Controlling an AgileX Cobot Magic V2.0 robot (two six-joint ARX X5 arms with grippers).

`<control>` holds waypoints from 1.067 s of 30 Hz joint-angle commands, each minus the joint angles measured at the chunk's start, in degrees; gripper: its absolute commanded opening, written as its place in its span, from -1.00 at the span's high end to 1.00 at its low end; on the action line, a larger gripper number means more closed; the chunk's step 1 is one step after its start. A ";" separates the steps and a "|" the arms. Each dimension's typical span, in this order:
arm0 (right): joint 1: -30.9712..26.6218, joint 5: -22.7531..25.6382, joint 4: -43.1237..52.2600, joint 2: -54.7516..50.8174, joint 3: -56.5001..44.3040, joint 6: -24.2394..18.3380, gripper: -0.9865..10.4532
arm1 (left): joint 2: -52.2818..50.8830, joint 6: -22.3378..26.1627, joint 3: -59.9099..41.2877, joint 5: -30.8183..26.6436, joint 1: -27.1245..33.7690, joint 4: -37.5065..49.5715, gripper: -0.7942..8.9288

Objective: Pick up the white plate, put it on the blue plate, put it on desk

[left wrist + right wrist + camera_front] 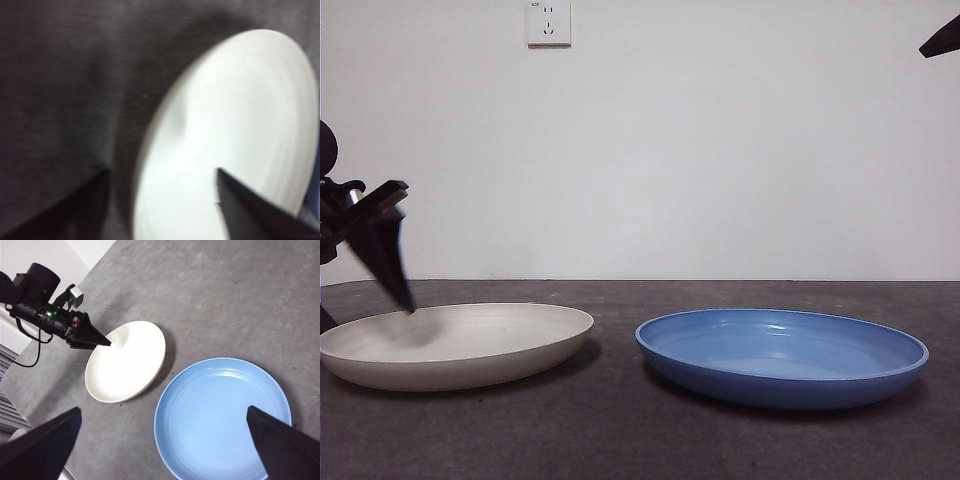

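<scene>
Closest of all, dark desk (620,440), flat and dull. Next, sitting flat on top, white plate (460,345) toward the left edge of the desk and blue plate (780,385) toward the right edge, side by side, not touching, with a strip of bare desk between. Nothing stacked yet, so picking up the white plate not yet done. Left gripper (160,172) low at the white plate's outer rim, on the side away from the blue plate, claw apart, one jaw over the inside of the plate and the other over the desk just outside. Touching the rim or not: cannot tell, too blurry in the left wrist view. Right gripper (164,411) waiting high above the blue plate, claw wide apart, holding nothing, only a black tip at the top corner of the front view. About the white plate: looks hard and stiff, no bending, likely not heavy. Smooth too, so probably slippery in a pinch. Could chip or crack if dropped or banged down on the blue plate. Best place to grab: the raised rim, one jaw inside and one outside and under. Low, thin rim, so not much to hold; a firm squeeze and a slow, level lift likely needed.
</scene>
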 commanded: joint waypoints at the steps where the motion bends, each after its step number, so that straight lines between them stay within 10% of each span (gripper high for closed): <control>1: 0.24 -0.04 0.35 0.46 1.07 -0.68 -0.26 | 1.38 -0.11 0.96 -1.81 0.00 0.09 0.59; 19: 0.02 5.51 -5.38 -1.27 3.52 -0.98 -0.25 | 1.16 -0.15 7.28 -1.92 -1.44 -4.94 0.82; 32: -0.20 13.92 -13.68 -11.85 4.85 -1.79 -0.25 | 1.16 -1.07 20.20 -6.49 -18.27 -14.97 0.82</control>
